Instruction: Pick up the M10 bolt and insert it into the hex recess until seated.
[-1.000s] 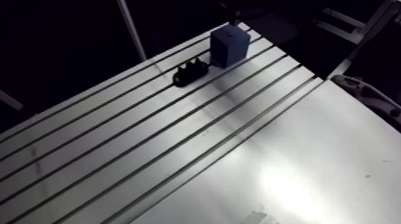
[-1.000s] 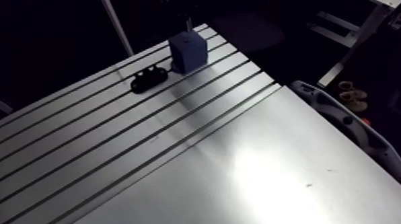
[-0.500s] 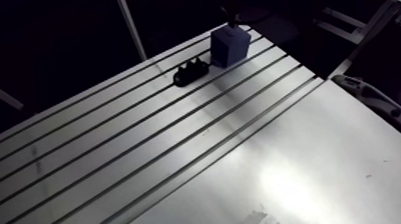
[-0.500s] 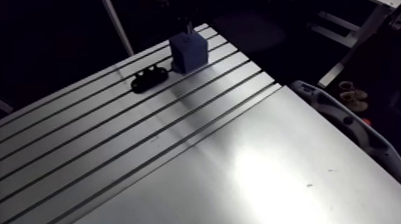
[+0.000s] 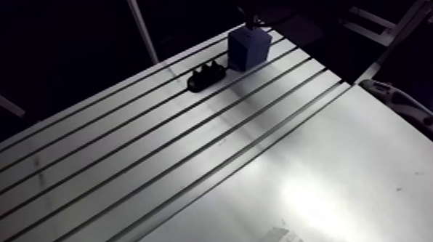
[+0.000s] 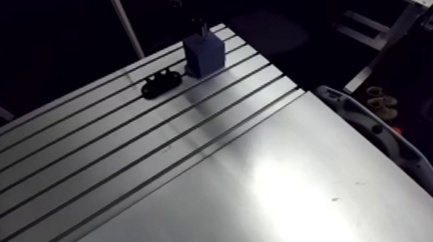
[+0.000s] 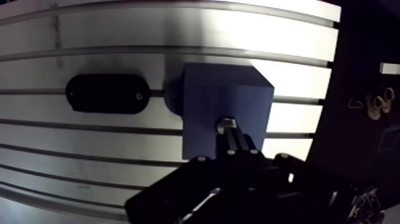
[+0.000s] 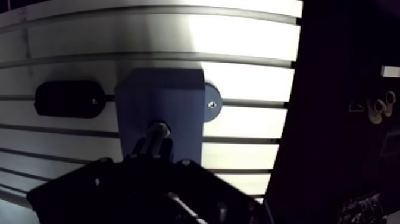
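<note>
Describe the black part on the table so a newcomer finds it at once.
Start at the slotted aluminium table and find the blue block near its far corner. Just beside the block, not touching it, lies the black part. It is low and oval, with a row of points standing up from it, unlike the tall block.

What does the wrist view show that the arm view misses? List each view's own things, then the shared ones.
Wrist view only: the bolt, gripped in the claw, with its hex head over the top of the block, and a screw in the block's foot. Arm view only: the smooth plate beside the slots, nearer the camera. Both: the block, the black part beside it and the slotted table.
</note>
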`<action>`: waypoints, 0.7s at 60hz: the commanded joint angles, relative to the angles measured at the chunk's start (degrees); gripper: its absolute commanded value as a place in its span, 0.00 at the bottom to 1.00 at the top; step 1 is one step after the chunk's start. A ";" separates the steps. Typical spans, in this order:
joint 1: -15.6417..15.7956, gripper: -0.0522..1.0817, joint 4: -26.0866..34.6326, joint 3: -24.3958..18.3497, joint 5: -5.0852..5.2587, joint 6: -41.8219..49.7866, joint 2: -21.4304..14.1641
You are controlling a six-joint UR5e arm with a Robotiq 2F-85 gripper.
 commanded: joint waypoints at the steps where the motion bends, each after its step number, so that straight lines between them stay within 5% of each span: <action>1: 0.00 0.99 -0.02 -0.12 -0.06 0.25 0.65; 42: 0.18 0.99 -0.11 0.06 -0.06 0.16 0.66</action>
